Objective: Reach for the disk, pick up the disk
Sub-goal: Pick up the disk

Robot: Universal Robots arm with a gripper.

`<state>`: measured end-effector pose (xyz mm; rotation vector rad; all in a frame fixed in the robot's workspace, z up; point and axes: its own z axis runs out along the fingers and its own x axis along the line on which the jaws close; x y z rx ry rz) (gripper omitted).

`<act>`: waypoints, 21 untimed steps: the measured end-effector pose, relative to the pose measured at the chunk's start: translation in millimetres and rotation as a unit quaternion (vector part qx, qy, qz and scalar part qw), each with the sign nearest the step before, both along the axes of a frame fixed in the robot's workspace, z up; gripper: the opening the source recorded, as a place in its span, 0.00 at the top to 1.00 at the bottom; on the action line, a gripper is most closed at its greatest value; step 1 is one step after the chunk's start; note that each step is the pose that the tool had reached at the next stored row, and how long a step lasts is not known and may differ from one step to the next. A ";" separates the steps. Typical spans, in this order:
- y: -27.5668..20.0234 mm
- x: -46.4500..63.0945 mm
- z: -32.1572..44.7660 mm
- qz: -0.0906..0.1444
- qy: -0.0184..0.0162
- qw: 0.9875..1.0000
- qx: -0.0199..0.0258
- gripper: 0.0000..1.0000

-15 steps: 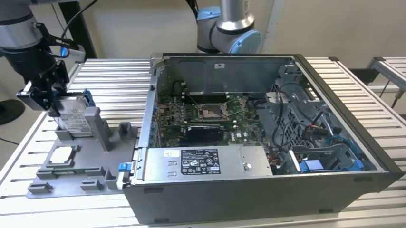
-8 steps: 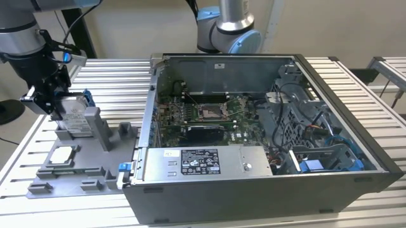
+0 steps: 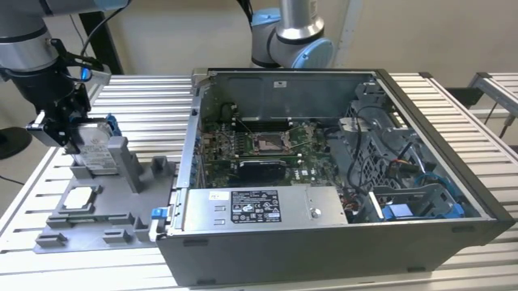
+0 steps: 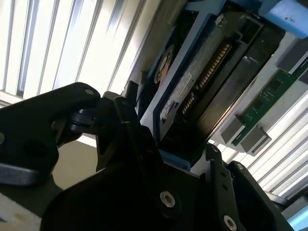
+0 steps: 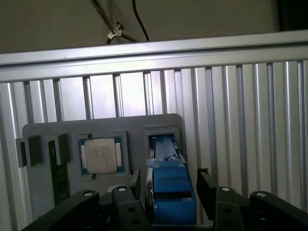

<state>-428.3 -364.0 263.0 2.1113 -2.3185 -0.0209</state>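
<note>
- Ribbed aluminium tabletop point(image 3: 145, 100) is running under everything, and I am working at the exterior view's left end of it.
- I am not gripping the disk point(image 3: 96, 148) yet. My claw point(image 3: 79, 136) is sitting wide open around it.
- In the first wrist view my fingers point(image 5: 136, 187) are standing apart on both sides of its blue bracket point(image 5: 168, 195).
- The disk is standing on edge with its white label showing in the exterior view. Its lower end is sitting down at a slot point(image 5: 163, 142) of the grey fixture tray point(image 3: 113, 221). I cannot tell whether it is clear of that slot.
- In the second wrist view its row of connector pins point(image 4: 211, 67) is showing between my fingers.
- Just beside the slot, a small white square chip point(image 5: 101, 155) is lying flat in its own pocket of the tray.
- Past the chip, a green memory stick point(image 5: 58, 175) is lying in another pocket.
- An open computer case point(image 3: 324, 248) is sitting just beside the tray, towards the exterior view's right, with its motherboard point(image 3: 259, 145) showing.
- Behind the case, a second arm point(image 3: 292, 30) is standing.
</note>
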 end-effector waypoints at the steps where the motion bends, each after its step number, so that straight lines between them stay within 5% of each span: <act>1: 0.0 0.0 0.0 0.000 0.000 1.000 0.000 0.00; 4: 0.0 0.0 -0.1 0.000 0.000 1.000 0.000 0.00; 5: 0.0 0.0 -0.2 0.000 0.000 1.000 0.000 1.00; 21: 0.0 0.0 -0.8 0.000 0.000 1.000 0.000 1.00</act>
